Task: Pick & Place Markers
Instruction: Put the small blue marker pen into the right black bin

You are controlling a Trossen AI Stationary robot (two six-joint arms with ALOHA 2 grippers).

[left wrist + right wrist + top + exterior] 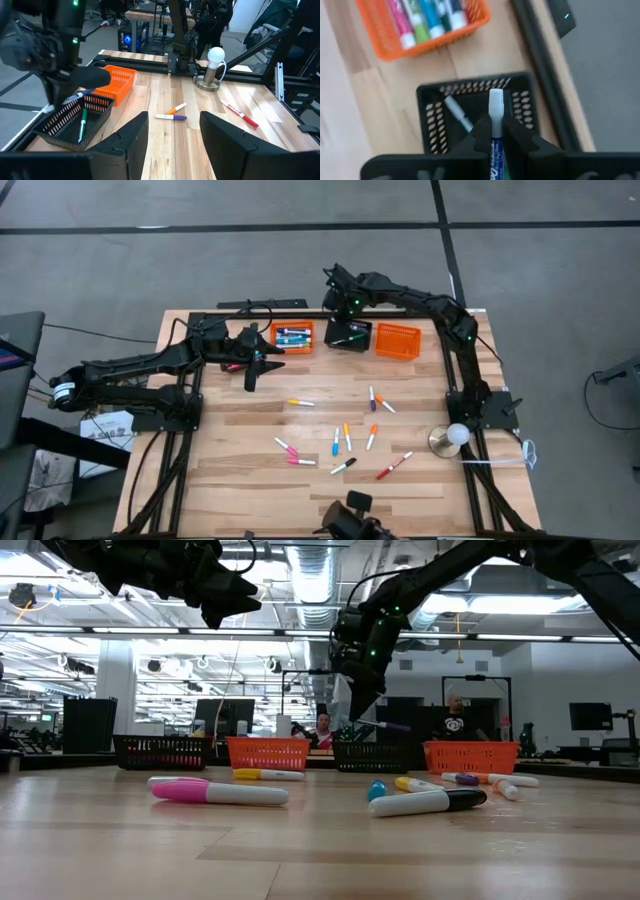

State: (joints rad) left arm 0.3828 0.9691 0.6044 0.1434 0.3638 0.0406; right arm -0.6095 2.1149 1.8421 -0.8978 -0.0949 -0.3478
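A: Looking down: right gripper [345,308] over the black basket [349,336] at the table's far edge, between two orange baskets [292,336]. Left gripper [256,370] near the leftmost of them. Loose markers [335,442] scattered across mid-table.

B: Low view?

A: Right gripper [362,700] hanging above the black basket [375,756], a marker [385,725] sticking out sideways from it. Pink-capped marker [215,790] and black-capped marker [428,801] lying nearest the camera. Two people seated in the room behind.

B: Left wrist?

A: Its fingers [225,137] spread, nothing between them. Ahead, the other arm at the black basket [75,120], one green marker [82,125] inside; an orange basket [118,80] just beyond. Orange, blue and red markers on bare wood, a round lamp [215,67] farther off.

B: Right wrist?

A: Fingers [481,135] pinching a blue marker [495,122], white cap outward, above the black basket [475,115]. One marker in that basket; several in the orange basket [425,25].
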